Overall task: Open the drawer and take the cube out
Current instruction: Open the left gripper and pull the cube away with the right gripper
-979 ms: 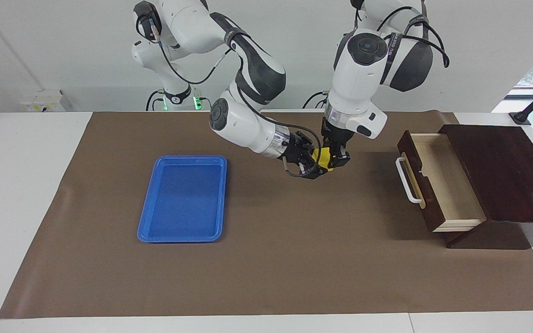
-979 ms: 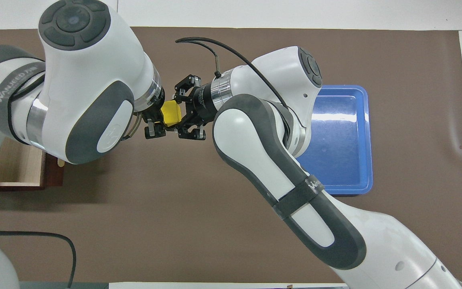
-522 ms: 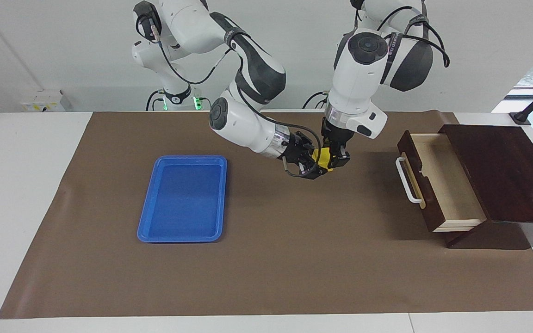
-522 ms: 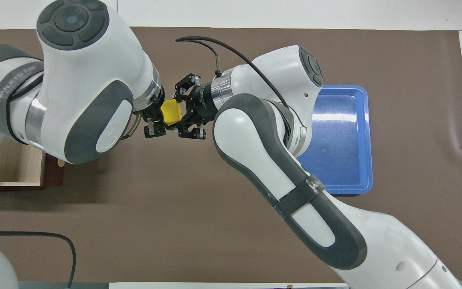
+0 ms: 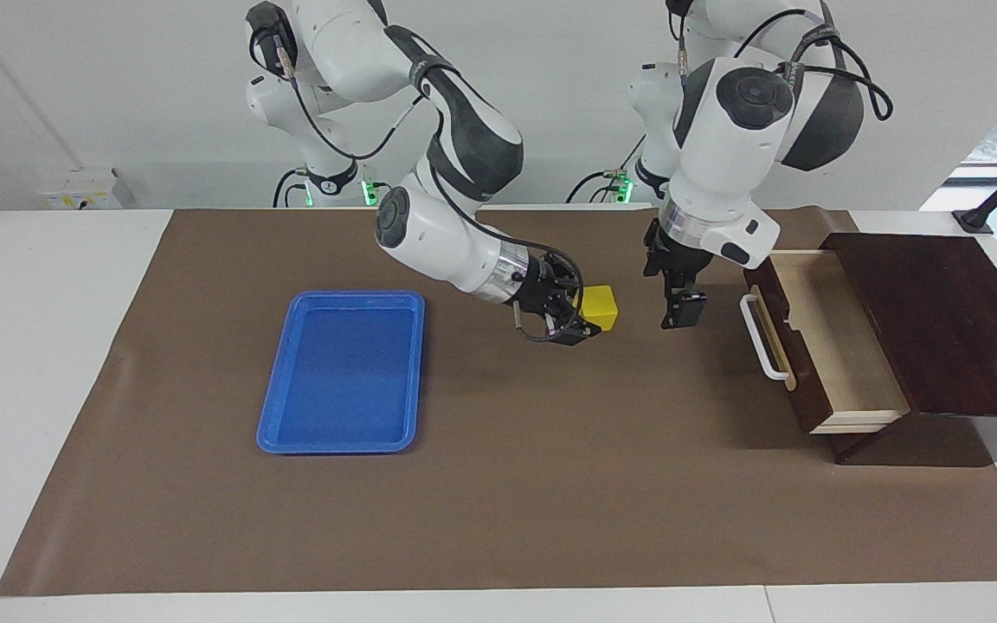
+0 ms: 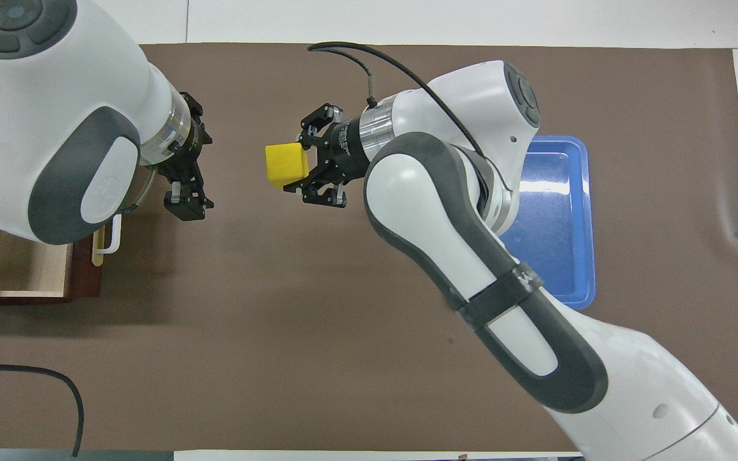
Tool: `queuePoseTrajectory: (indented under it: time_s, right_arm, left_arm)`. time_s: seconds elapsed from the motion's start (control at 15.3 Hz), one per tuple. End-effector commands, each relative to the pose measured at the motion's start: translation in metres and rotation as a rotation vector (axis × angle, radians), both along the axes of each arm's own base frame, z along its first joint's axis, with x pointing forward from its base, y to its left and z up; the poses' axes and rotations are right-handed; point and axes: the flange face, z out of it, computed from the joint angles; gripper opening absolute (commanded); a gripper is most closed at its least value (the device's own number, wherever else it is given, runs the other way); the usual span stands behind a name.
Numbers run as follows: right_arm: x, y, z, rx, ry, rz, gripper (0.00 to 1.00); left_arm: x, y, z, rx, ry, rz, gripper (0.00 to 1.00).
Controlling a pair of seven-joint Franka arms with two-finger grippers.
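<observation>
So the right hand (image 5: 587,318) is clamped on the cube (image 5: 599,307), up over the mat between the blue tray (image 5: 343,372) and the pulled-out drawer (image 5: 819,342). Left hand (image 5: 680,303) hangs spread wide, empty, just beside the drawer's handle.

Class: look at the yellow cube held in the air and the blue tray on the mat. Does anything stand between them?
Nothing visible does. The right tool is shut on the cube above bare mat, which runs unbroken to the tray. The left tool, open, is apart, toward the drawer.
</observation>
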Motion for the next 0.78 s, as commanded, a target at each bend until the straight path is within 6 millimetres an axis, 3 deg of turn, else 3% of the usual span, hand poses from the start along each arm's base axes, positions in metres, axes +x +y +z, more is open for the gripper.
queuePoseTrajectory:
  time_s: [0.0,0.13,0.26,0.46,0.59,0.72]
  right_arm:
    - [0.033,-0.079,0.009,-0.006,0.032,-0.077,0.00]
    - [0.041,-0.126,0.014,-0.009,0.004,-0.058,0.00]
    - [0.042,-0.181,0.007,-0.020,0.005,-0.082,0.00]
    - [0.023,-0.256,-0.019,-0.037,-0.031,-0.051,0.00]
    - [0.005,-0.285,-0.043,-0.048,-0.061,0.000,0.00]
    - [-0.013,-0.302,-0.067,-0.063,-0.084,0.046,0.00]
  left_arm:
    - [-0.012,0.047,-0.024,0.005,-0.039,-0.049,1.00]
    - [-0.012,0.085,-0.040,0.008,-0.037,-0.085,1.00]
    - [-0.012,0.119,-0.051,0.009,-0.033,-0.145,1.00]
    - [-0.011,0.153,-0.070,0.007,-0.062,-0.181,1.00]
    - [-0.010,0.172,-0.077,0.009,-0.068,-0.201,1.00]
    - [-0.009,0.190,-0.080,0.011,-0.066,-0.220,1.00]
